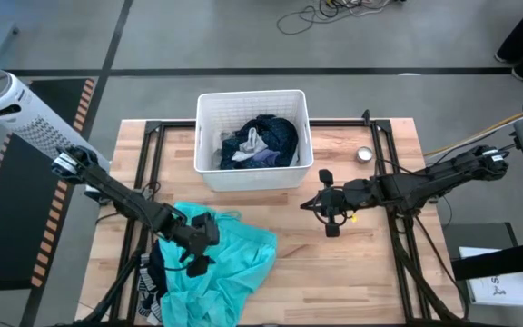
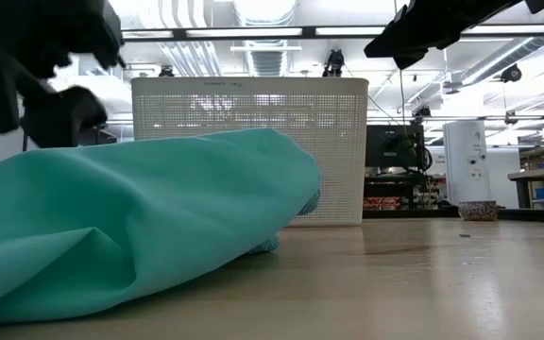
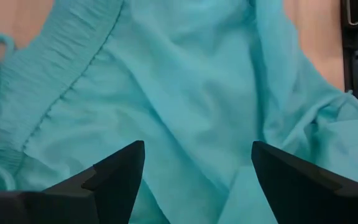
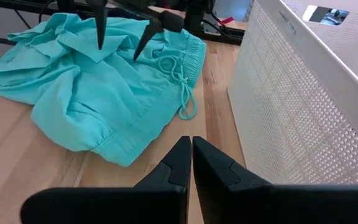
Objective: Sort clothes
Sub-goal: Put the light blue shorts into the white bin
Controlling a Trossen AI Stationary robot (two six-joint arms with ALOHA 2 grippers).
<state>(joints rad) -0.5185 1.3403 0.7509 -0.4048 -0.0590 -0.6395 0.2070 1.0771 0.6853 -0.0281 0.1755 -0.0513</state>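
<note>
Step in hand, as we judge: pick turquoise garment [image 1: 230, 259], lower left on bench [image 1: 352, 263]. Left gripper [image 1: 200, 250] above it, jaws spread. Right gripper [image 1: 327, 211] centre right, jaws pressed together. Next we descend, pinch fabric

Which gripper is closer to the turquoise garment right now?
Left. The left gripper hovers directly over the turquoise garment, fingers open. The right gripper is off to its side, in front of the white bin, fingers shut.

You see the bin [image 1: 253, 173] at the back middle of the tabletop [image 1: 352, 272], with a heap of clothes [image 1: 260, 143] in it. In front of it, toward the left, a large garment [image 1: 234, 263] lies spread on the tabletop. A small cup [image 1: 364, 154] stands right of the bin.
</note>
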